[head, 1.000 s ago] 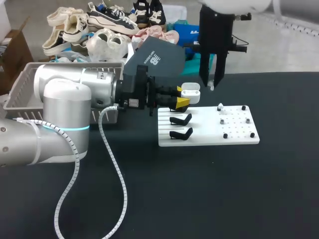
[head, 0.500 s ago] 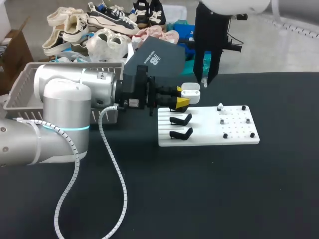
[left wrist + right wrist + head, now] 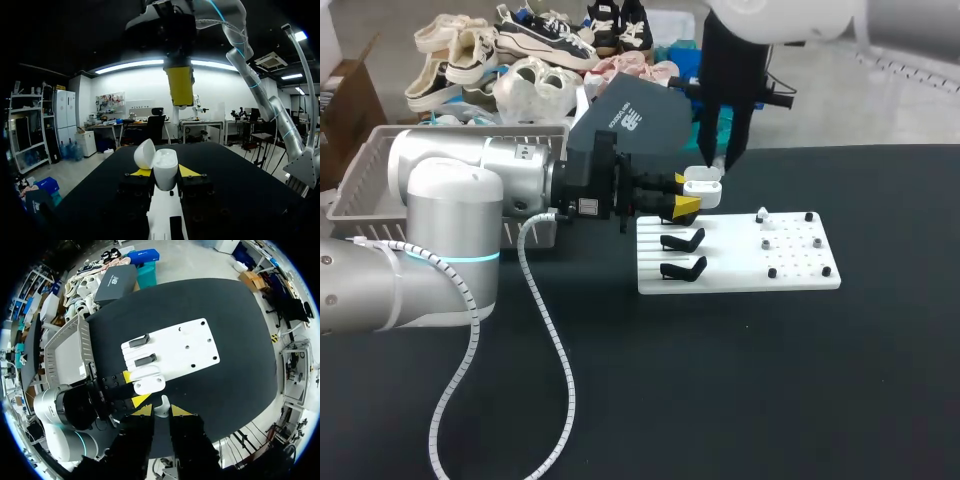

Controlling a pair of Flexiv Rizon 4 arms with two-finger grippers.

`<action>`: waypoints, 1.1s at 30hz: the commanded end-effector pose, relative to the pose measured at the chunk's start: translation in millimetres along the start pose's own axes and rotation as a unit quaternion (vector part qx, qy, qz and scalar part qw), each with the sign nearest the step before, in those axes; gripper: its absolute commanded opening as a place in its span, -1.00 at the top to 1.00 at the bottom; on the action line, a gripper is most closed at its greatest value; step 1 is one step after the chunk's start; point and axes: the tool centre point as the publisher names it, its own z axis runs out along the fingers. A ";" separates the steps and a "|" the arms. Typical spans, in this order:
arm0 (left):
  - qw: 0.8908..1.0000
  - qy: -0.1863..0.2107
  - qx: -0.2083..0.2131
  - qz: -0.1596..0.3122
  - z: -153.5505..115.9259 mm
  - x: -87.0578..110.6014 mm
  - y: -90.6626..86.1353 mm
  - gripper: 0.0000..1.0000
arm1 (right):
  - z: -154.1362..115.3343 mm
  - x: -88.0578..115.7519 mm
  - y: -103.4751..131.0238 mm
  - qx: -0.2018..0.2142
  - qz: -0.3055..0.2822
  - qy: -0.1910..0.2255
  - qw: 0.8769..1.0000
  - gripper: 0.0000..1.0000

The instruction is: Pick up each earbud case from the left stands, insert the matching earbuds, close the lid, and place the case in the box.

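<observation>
Our left gripper (image 3: 683,195) is clamped on the open earbud case (image 3: 703,186) and holds it over the far left corner of the white board (image 3: 800,270), with the lid (image 3: 145,153) tipped back. Our right gripper (image 3: 722,160) hangs right above the case, pinching a white earbud (image 3: 161,405) between its yellow tips. Three black stands (image 3: 684,240) sit along the board's left edge.

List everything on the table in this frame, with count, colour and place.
earbud case: one, white, lid open, at the board's far left corner.
earbud: one, white, just above the case.
small white piece: one, on the board's far side, likely another earbud.
board: one, white, mid-table.
stands: three, black, empty, on the board's left.
basket: one, grey, table's left edge.
left gripper: shut on the case.
right gripper: shut on the earbud.
</observation>
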 end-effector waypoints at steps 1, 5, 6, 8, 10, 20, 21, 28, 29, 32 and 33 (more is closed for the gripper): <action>1.000 -0.001 -0.002 0.001 -0.1 0.3 -1.0 1.00 | 4.8 0.5 0.8 -0.001 0.003 -0.004 1.000 1.00; 1.000 -0.001 -0.002 0.001 -0.1 0.3 -1.0 1.00 | 10.1 -2.8 2.8 -0.001 0.008 -0.013 1.000 1.00; 1.000 -0.001 -0.002 0.001 -0.1 0.3 -1.0 1.00 | 10.9 -3.3 3.3 -0.001 0.008 -0.015 1.000 1.00; 1.000 -0.001 -0.002 0.001 -0.1 0.3 -1.0 1.00 | 12.0 -3.7 4.2 -0.003 0.008 -0.014 1.000 1.00; 1.000 -0.001 -0.002 0.001 -0.1 0.3 -1.0 1.00 | 13.6 -4.2 5.0 -0.003 0.008 -0.015 1.000 1.00; 1.000 -0.001 -0.002 0.001 -0.1 0.3 -1.0 1.00 | 21.9 -6.5 7.2 0.002 0.006 -0.027 1.000 1.00; 1.000 -0.001 -0.002 0.001 -0.1 0.3 -1.0 1.00 | 22.4 -6.8 7.6 0.002 0.005 -0.028 1.000 1.00; 1.000 -0.001 -0.002 0.001 -0.1 0.3 -1.0 1.00 | 25.7 -8.0 8.7 0.003 0.003 -0.029 1.000 1.00; 1.000 -0.001 -0.002 0.001 -0.1 0.3 -1.0 1.00 | 25.7 -8.0 8.7 0.003 0.003 -0.029 1.000 1.00; 1.000 -0.001 -0.002 0.001 -0.1 0.3 -1.0 1.00 | 26.3 -9.0 10.0 0.003 0.004 -0.028 1.000 1.00; 1.000 -0.001 -0.002 0.001 -0.1 0.3 -1.0 1.00 | 26.7 -9.1 11.1 0.003 0.003 -0.028 1.000 1.00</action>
